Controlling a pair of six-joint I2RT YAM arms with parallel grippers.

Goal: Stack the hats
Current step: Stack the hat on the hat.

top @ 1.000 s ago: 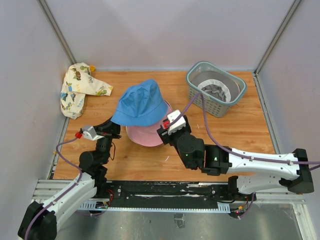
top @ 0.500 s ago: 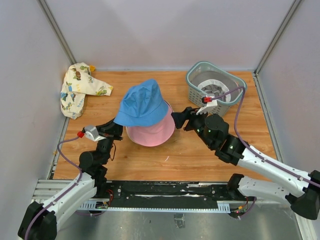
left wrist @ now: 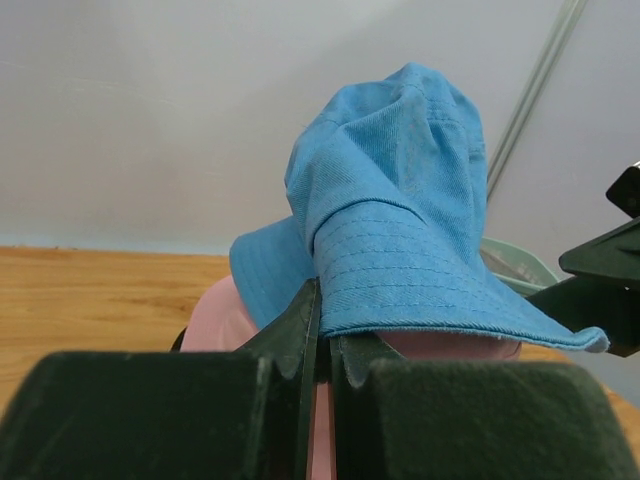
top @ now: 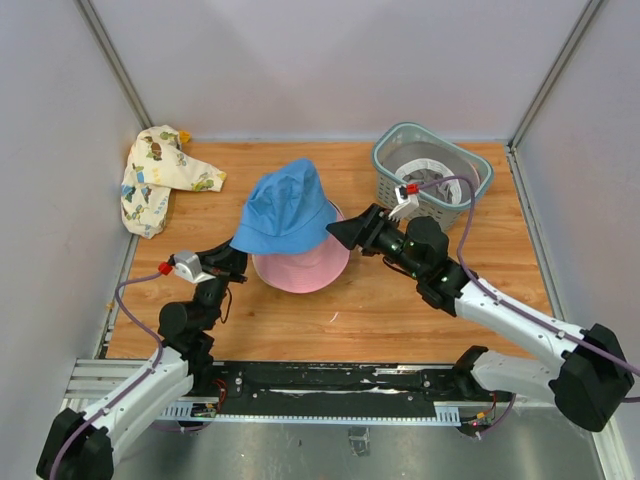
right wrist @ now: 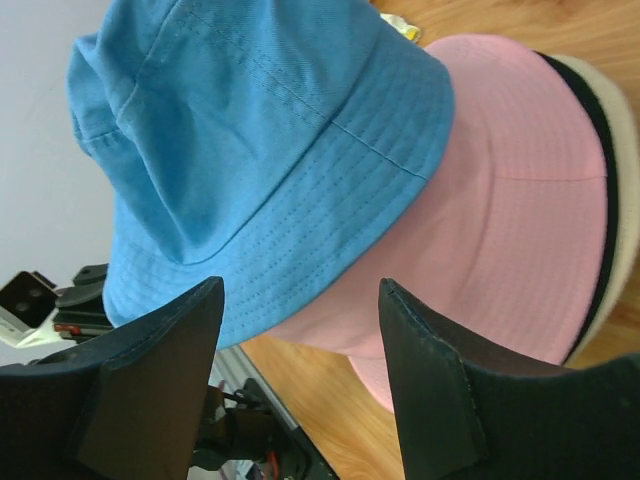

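A blue hat [top: 288, 205] sits tilted on top of a pink hat [top: 300, 266] in the middle of the wooden table. My left gripper [top: 238, 260] is shut on the blue hat's near left brim [left wrist: 420, 300], its jaws [left wrist: 322, 305] pinching the fabric edge. My right gripper [top: 336, 232] stands open just right of the blue brim, with nothing between its fingers [right wrist: 300, 290]. In the right wrist view, black [right wrist: 598, 140] and cream [right wrist: 626, 200] brims show under the pink hat [right wrist: 500, 220]. More hats [top: 430, 176] lie in the basket.
The grey-green slatted basket [top: 438, 214] stands at the back right. A cream printed fabric piece [top: 158, 180] lies crumpled at the back left against the wall. Grey walls close in the table on three sides.
My right arm has swung from the front of the pink hat round to the hats' right side, and its jaws have widened. The left gripper has kept hold of the blue brim.
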